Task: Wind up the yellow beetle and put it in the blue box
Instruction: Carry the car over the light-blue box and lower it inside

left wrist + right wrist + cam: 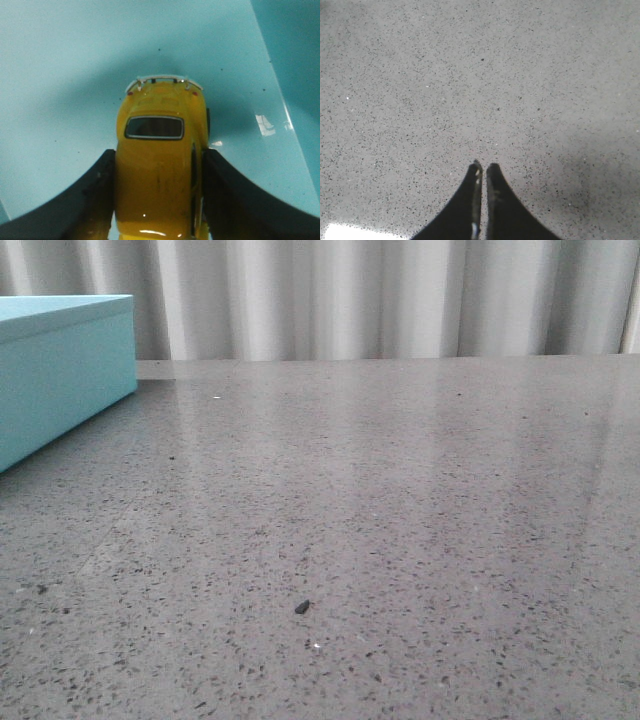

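Speckled grey table [400, 540] carries the blue box [60, 370] at far left. Left gripper [160, 165] clamps the yellow beetle [160, 165] over the box's turquoise surface. Right gripper [483, 170] is closed, empty, above the table.

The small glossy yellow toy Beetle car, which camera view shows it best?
The left wrist view. There the small glossy yellow toy Beetle car takes up the lower middle of the frame, seen from above, held between the left gripper jaws over a light turquoise surface. The front view and right wrist view show none of it.
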